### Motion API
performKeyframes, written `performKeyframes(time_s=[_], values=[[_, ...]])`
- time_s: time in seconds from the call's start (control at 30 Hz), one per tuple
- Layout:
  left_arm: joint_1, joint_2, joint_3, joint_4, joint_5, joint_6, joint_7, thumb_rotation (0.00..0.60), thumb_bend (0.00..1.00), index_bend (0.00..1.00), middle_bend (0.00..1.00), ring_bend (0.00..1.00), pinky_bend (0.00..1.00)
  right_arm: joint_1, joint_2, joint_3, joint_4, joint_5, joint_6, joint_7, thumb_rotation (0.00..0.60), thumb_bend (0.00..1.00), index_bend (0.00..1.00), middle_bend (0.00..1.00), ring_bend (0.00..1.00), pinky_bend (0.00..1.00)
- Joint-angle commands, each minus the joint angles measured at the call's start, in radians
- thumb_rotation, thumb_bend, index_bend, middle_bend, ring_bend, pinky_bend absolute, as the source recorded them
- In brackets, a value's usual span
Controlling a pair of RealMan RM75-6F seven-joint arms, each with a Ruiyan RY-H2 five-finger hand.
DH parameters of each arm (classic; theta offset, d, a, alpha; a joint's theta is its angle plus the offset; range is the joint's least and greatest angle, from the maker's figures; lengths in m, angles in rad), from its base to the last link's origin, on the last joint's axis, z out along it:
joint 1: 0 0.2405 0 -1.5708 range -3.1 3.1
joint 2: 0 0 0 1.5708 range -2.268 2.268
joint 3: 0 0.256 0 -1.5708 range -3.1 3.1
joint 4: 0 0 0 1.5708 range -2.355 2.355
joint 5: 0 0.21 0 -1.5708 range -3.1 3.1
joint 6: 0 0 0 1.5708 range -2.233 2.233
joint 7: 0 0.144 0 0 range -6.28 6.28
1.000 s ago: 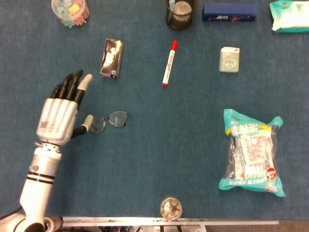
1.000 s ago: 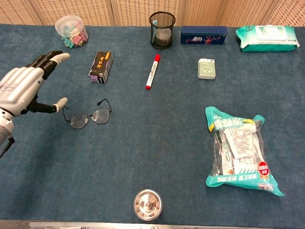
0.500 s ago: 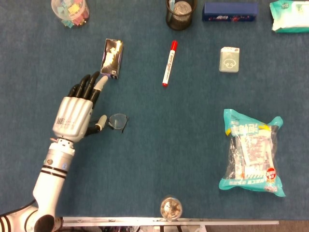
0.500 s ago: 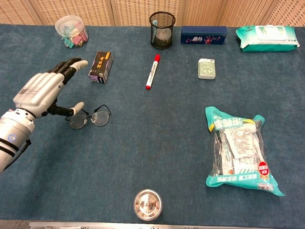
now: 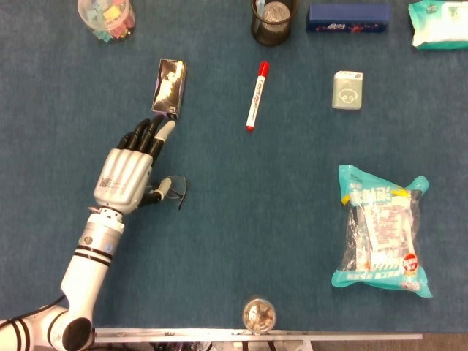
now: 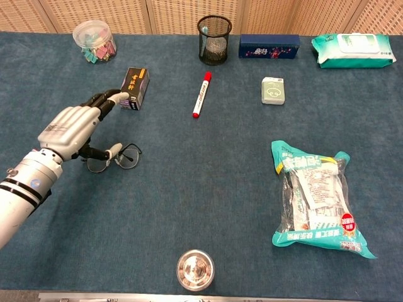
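Now the left hand hovers over the glasses, fingers spread, holding nothing; small box just beyond its fingertips.

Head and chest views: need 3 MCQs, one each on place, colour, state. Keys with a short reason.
1. Where do the glasses lie?
A. beside the snack bag
B. under the left hand
C. inside the mesh cup

2. What colour is the marker's cap?
A. red
B. green
C. black

3. How is the left hand?
A. clamped on the marker
B. fingers spread, holding nothing
C. out of sight

Answers:
1 B: the left hand covers part of the frame.
2 A: the marker has a red cap above a white barrel.
3 B: its fingers stretch toward the black box; no grip visible.
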Motion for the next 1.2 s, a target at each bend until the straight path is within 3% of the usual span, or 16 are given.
performKeyframes(time_s=[0.03,0.73,1.2], values=[[-0.004,-0.012,0.003,0.020,-0.001,-0.008,-0.012,0.600,0.33,0.00,0.00,0.00,0.17,-0.001,0.000,0.000,-0.001,0.000,0.000,-0.001,0.600,0.37,0.31,0.32,0.26,0.36],[-0.020,-0.068,0.015,0.172,-0.007,-0.054,-0.097,0.600,0.33,0.00,0.00,0.00,0.17,0.003,-0.004,0.005,-0.009,0.009,-0.010,-0.020,0.600,0.37,0.31,0.33,0.26,0.36],[0.007,-0.039,0.020,0.180,-0.026,-0.033,-0.092,0.600,0.33,0.00,0.00,0.00,0.17,0.006,-0.013,0.005,-0.008,0.006,-0.013,-0.022,0.600,0.37,0.31,0.32,0.26,0.36]])
